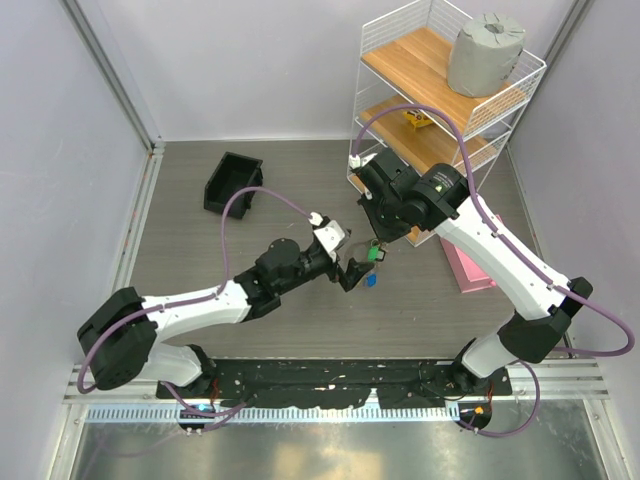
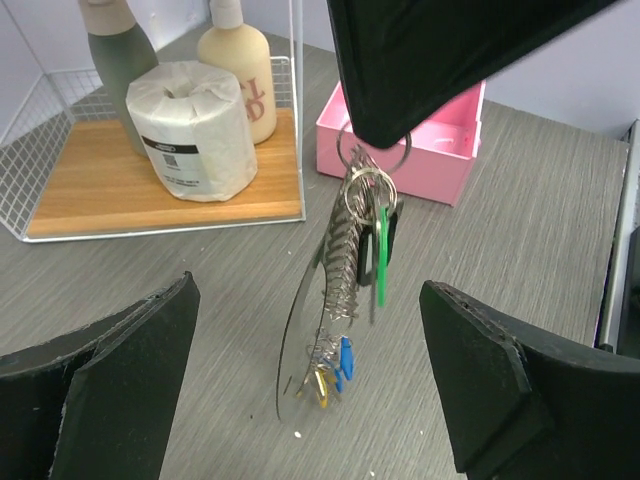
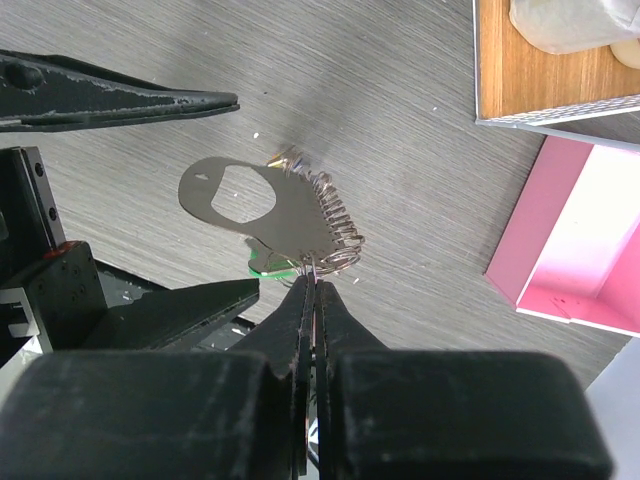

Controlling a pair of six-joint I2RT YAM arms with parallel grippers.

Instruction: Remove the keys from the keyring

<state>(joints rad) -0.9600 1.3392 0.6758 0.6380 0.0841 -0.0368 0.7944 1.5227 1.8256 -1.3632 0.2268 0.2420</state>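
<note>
The keyring [image 2: 372, 165] hangs from my right gripper [image 3: 318, 280], whose fingers are shut on its wire loop. Below the loop dangle a coiled chain [image 2: 345, 270] and a flat grey metal tag [image 3: 250, 205]. A green key [image 2: 381, 255] hangs just under the loop; a blue key [image 2: 345, 358] and a yellow key [image 2: 322, 385] hang at the bottom, well above the table. My left gripper [image 2: 308, 330] stands wide open, one finger on either side of the hanging bunch and touching none of it. In the top view, both grippers meet at mid-table near the green key [image 1: 375, 254].
A wire shelf [image 1: 440, 90] at the back right holds a toilet roll [image 2: 192, 130] and bottles [image 2: 238, 65]. A pink tray [image 1: 468, 268] lies right of the grippers. A black bin [image 1: 232, 183] sits at the back left.
</note>
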